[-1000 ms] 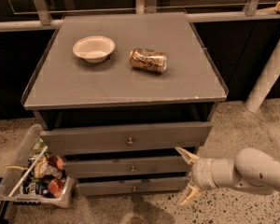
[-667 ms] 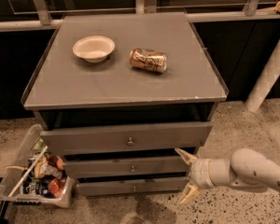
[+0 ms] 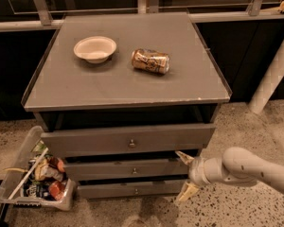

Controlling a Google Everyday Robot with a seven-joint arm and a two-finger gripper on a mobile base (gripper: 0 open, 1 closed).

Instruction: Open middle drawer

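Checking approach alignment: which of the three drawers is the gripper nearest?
The middle drawer: the open gripper sits at its right end, level with its front. The taller top drawer lies above that, the slimmest bottom drawer below.

One camera looks down from high up in front of the tabletop, quite near, perhaps from a little to the right. It faces the drawers under it. The hand comes in from the low right corner, fingers spread, by the middle drawer.
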